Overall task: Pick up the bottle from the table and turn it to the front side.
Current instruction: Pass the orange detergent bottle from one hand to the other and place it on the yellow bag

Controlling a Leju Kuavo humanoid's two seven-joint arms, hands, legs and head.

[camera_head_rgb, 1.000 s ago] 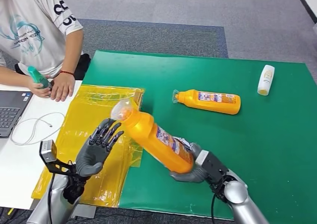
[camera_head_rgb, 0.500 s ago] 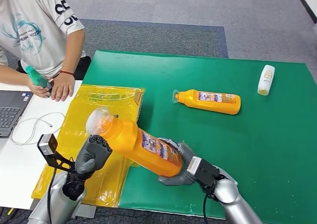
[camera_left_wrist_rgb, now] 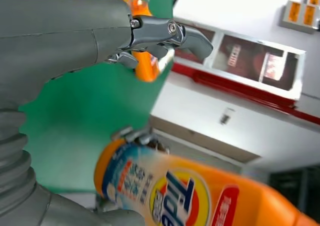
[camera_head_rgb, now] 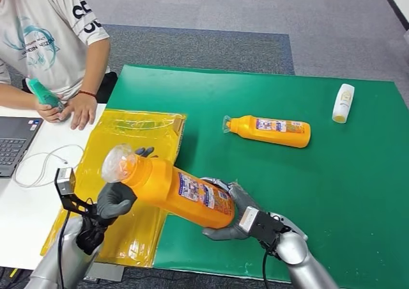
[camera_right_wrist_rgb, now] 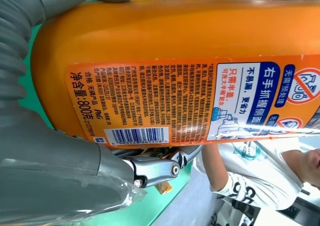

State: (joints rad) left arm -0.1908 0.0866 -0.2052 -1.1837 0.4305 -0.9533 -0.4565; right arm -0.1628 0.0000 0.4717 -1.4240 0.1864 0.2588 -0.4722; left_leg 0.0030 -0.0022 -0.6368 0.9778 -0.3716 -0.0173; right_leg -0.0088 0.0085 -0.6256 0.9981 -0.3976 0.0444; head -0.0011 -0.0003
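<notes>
Right robot hand [camera_head_rgb: 231, 217] grips orange bottle [camera_head_rgb: 185, 190] base above counter [camera_head_rgb: 289, 187], left robot hand [camera_head_rgb: 115, 198] open near neck; best rotate slowly, keeping right hand's support.

Head looks down; wrists close on bottle [camera_head_rgb: 178, 190].

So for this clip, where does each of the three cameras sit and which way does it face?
Head view: high on the robot, looking forward and down at the green table; both silver arms show, left hand near and right hand on the held orange bottle.
Left wrist view: behind the left hand, facing the bottle's front label.
Right wrist view: behind the right hand, facing its back label and barcode.
Shared: all three show the held orange bottle.
</notes>
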